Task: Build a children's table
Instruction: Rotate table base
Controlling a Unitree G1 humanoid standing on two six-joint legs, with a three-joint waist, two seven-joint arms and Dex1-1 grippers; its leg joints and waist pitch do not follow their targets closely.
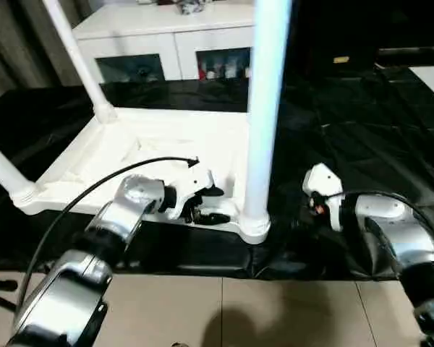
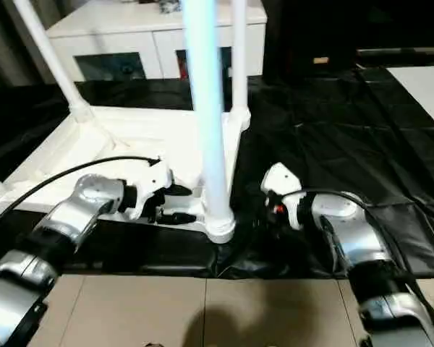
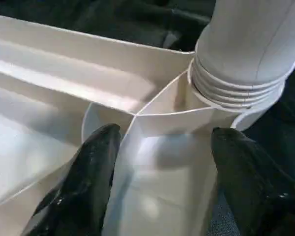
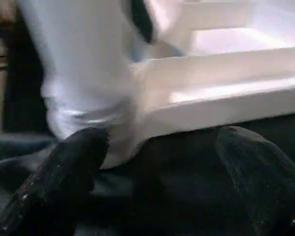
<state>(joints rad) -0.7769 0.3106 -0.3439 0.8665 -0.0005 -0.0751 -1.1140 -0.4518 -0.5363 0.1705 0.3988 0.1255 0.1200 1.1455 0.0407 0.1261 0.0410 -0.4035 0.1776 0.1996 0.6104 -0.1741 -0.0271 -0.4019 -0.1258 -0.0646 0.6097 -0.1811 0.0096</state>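
Note:
The white tabletop (image 1: 152, 137) lies upside down on a black sheet, ribbed side up. Legs stand upright in its corner sockets: the near right leg (image 1: 259, 108), the far left leg (image 1: 79, 58), the near left leg (image 1: 1, 172) and the far right leg (image 2: 239, 58). My left gripper (image 1: 211, 204) is open at the tabletop's near rim, just left of the near right leg's threaded base (image 3: 236, 83), one finger on each side of a rib. My right gripper (image 4: 164, 135) is open low on the sheet, to the right of that same corner socket (image 1: 254, 228), and touches nothing.
A white cabinet (image 1: 166, 43) with dark glass doors stands behind the tabletop. The black sheet (image 1: 347, 116) reaches far to the right. Tan floor tiles (image 1: 224, 311) lie in front. A black cable (image 1: 94, 188) arcs over my left forearm.

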